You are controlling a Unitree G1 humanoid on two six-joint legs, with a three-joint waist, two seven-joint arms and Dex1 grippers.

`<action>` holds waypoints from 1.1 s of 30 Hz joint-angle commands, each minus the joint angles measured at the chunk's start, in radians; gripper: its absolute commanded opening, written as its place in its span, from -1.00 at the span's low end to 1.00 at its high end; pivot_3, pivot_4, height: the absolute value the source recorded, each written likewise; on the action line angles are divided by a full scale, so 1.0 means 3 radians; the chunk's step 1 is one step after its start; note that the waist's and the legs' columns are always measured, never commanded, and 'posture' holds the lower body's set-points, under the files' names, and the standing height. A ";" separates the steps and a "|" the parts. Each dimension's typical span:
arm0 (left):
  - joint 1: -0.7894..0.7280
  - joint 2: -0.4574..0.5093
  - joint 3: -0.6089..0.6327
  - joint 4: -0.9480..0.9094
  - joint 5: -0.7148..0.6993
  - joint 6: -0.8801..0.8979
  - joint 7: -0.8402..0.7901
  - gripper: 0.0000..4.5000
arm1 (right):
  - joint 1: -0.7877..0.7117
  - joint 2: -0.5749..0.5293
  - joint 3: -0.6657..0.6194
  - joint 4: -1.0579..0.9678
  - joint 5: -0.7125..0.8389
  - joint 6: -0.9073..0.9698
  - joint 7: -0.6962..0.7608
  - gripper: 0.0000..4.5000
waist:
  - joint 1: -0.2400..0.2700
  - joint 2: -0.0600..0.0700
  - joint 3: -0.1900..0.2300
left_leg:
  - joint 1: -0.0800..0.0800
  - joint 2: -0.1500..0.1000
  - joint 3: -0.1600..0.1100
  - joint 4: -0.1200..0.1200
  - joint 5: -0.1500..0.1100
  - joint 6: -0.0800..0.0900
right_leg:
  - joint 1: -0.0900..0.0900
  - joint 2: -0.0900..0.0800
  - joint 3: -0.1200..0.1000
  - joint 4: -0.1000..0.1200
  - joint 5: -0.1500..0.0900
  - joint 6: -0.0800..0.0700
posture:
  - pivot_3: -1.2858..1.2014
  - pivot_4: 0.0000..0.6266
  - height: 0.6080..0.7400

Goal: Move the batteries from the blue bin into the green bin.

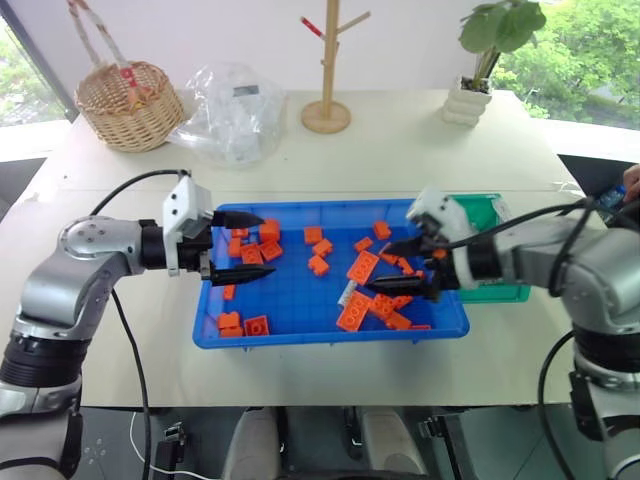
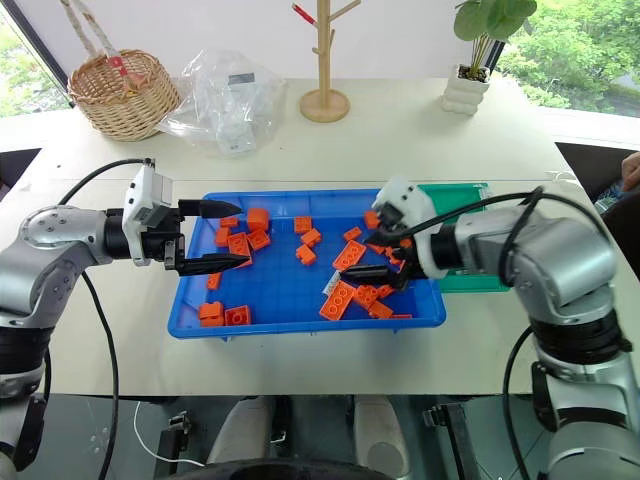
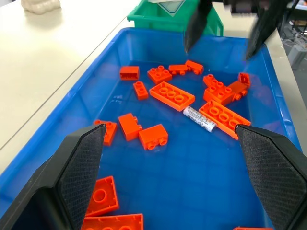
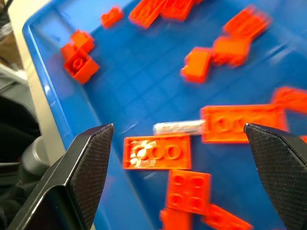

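Observation:
The blue bin (image 1: 300,338) sits mid-table and holds several orange bricks (image 1: 362,267). One silver battery (image 3: 200,120) lies on its floor among the bricks, right of centre, next to a long orange brick (image 4: 157,152). My right gripper (image 1: 385,268) hangs open over the bin's right part, and in the right wrist view the battery (image 4: 177,127) lies below the gap between its fingers. My left gripper (image 1: 264,245) is open and empty above the bin's left side, pointing right. The green bin (image 1: 497,215) stands against the blue bin's right end, partly hidden by my right hand.
On the far side of the table stand a wicker basket (image 1: 130,100), a crumpled clear plastic bag (image 1: 230,110), a wooden peg stand (image 1: 327,100) and a potted plant (image 1: 480,80). A person's hand (image 1: 632,182) shows at the right edge.

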 commanded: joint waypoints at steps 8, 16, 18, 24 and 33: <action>0.0017 0.0067 0.0163 -0.0122 -0.0032 -0.0022 0.0060 1.00 | -0.0001 0.0095 0.0635 0.0245 -0.0348 -0.0565 -0.0277 0.98 | -0.0001 0.0000 0.0000 | 0.0000 0.0000 0.0001 0.0000 0.0000 0.0000 | 0.0000 0.0002 -0.0001 0.0001 0.0000 0.0000 | 0.03 -0.52 0.93; 0.0030 0.0078 0.0172 -0.0149 -0.0025 0.0000 0.0050 1.00 | 0.0044 0.0037 0.0799 0.0261 -0.0442 -0.0785 -0.0233 0.98 | 0.0000 0.0000 0.0000 | 0.0000 0.0000 0.0001 0.0000 0.0000 0.0000 | 0.0000 0.0002 -0.0002 0.0001 0.0000 0.0001 | 0.03 -0.52 0.93; 0.0025 0.0078 0.0168 -0.0143 -0.0020 -0.0002 0.0045 1.00 | 0.0044 0.0022 0.0838 0.0277 -0.0495 -0.0862 -0.0243 0.98 | 0.0000 0.0000 0.0000 | 0.0000 0.0000 0.0001 0.0000 0.0000 0.0000 | 0.0000 0.0002 -0.0002 0.0001 0.0000 0.0001 | 0.03 -0.52 0.93; 0.0014 0.0065 0.0131 -0.0140 -0.0004 -0.0034 0.0004 1.00 | -0.0009 -0.0075 0.0708 0.0165 -0.0440 -0.0838 -0.0181 0.98 | 0.0001 0.0000 0.0000 | 0.0000 0.0000 0.0002 0.0000 0.0000 0.0000 | 0.0000 0.0002 -0.0002 0.0001 0.0000 0.0001 | 0.03 -0.52 0.93; 0.0040 0.0043 0.0105 -0.0164 0.0016 -0.0084 -0.0016 1.00 | 0.0120 0.0126 0.0775 0.0038 -0.0338 -0.0713 -0.0282 0.98 | -0.0001 0.0000 0.0000 | 0.0000 0.0001 0.0001 0.0000 0.0000 0.0000 | 0.0000 0.0003 -0.0003 0.0001 0.0000 0.0001 | 0.03 -0.52 0.93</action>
